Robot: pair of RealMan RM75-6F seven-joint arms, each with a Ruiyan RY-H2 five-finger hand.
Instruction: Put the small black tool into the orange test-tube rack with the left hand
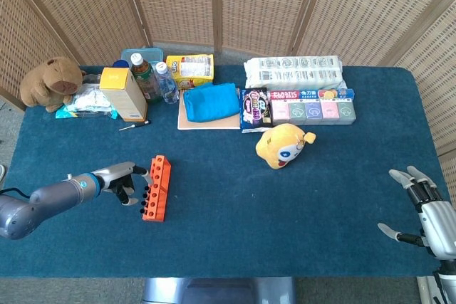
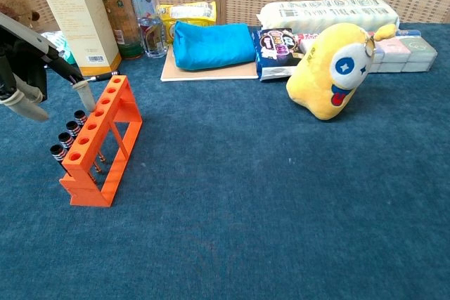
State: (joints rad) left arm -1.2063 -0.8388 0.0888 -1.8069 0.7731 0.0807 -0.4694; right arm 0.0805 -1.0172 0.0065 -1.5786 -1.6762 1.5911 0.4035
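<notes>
Fingers of the left hand (image 1: 122, 179) touch the orange rack's (image 1: 155, 188) side, whether gripping anything cannot be told. Black tools (image 2: 69, 133) stand there. Right hand (image 1: 427, 211) rests spread apart.

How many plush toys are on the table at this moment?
2. A brown capybara plush sits at the far-left back corner of the table, beside the yellow carton. A yellow plush lies near the table's middle, in front of the snack packets. None appear hidden.

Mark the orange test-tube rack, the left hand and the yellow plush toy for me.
orange test-tube rack (image 2: 98, 136): chest view, top bar.
left hand (image 1: 122, 178): head view, palm.
yellow plush toy (image 2: 334, 79): chest view, face.
</notes>
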